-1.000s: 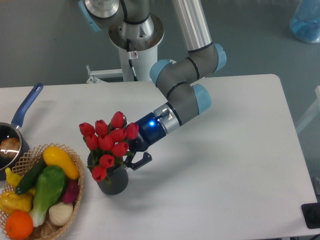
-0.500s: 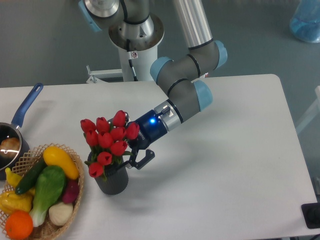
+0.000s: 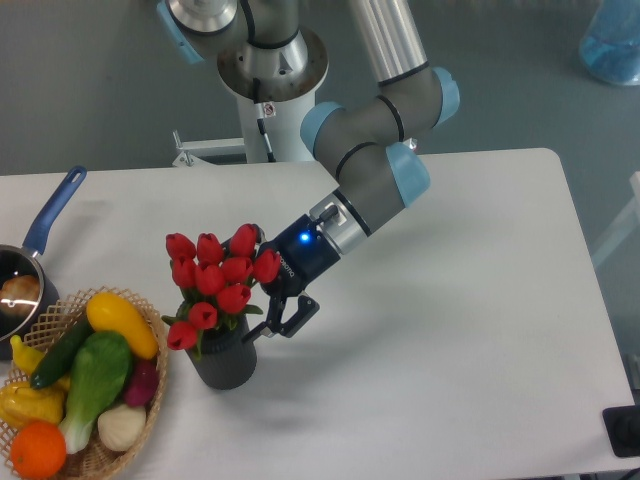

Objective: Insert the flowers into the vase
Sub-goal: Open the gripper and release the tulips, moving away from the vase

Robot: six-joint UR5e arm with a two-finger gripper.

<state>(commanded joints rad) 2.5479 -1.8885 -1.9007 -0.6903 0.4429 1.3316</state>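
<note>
Camera: flowers (image 3: pixel 215 280) in vase (image 3: pixel 224 358) — gripper (image 3: pixel 272 322) just right.

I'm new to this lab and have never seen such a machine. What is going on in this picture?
It is one view from a fixed camera looking down at a white table. The grey and blue jointed thing is a robot arm; its gripper is the two-fingered claw at its tip. The red flowers stand in the dark vase, and the gripper is right beside them; its claw is open and holds nothing. To the left sit a wicker basket of fruit and vegetables and a blue-handled saucepan.
</note>
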